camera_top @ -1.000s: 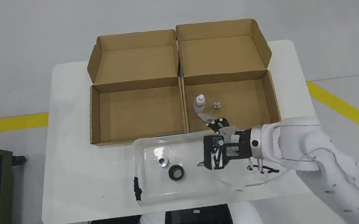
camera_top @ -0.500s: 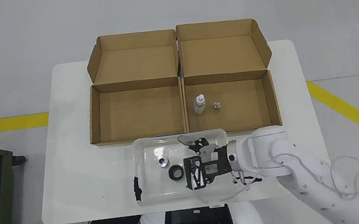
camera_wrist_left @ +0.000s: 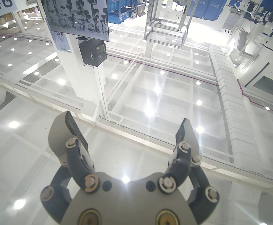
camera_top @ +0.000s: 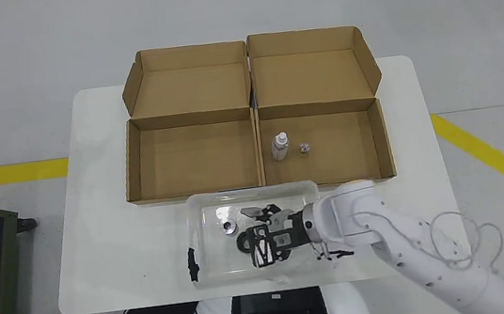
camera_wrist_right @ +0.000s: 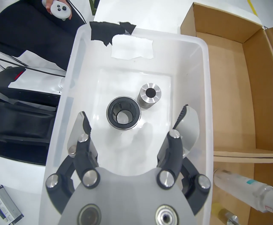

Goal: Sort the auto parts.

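Hovering with right gripper (camera_wrist_right: 134,113) spread over bin (camera_wrist_right: 204,85) of ring (camera_wrist_right: 123,116), cylinder (camera_wrist_right: 149,95); bottle (camera_top: 279,146), small part (camera_top: 305,148) in right box (camera_top: 349,140); left gripper (camera_wrist_left: 126,118) spread.

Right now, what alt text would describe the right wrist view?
The right tool hangs open over a clear bin holding a black ring and a silver cylinder side by side. A cardboard box sits beside the bin.

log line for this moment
right gripper open over clear bin | ring bearing, steel cylinder unheld | left gripper open, empty
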`<state>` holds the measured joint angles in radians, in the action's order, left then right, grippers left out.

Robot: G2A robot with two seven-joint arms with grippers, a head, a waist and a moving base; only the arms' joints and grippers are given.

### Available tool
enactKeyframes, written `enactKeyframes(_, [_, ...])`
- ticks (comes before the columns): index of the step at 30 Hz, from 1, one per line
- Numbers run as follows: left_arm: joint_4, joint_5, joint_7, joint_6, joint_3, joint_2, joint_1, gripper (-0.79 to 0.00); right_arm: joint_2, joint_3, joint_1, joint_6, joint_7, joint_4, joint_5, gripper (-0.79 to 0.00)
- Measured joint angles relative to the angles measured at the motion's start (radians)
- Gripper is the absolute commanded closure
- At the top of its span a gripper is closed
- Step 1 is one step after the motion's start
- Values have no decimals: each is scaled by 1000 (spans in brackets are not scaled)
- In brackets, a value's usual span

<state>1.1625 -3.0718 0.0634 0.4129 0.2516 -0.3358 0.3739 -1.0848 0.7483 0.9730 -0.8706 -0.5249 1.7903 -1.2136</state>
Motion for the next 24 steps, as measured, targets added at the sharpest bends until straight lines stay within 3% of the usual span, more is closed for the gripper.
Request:
enactKeyframes(5, [0,0,0,0,0,0,0,-785,-11,-33,-13,3,17,-40,-22,-536])
enactKeyframes(20, [0,0,0,0,0,0,0,-785,-37,-84,-37,18,109,-133,-93,-456])
enactKeyframes(24, [0,0,0,0,0,0,0,-785,-43,-91,-42,26,130,-154,-106,-360])
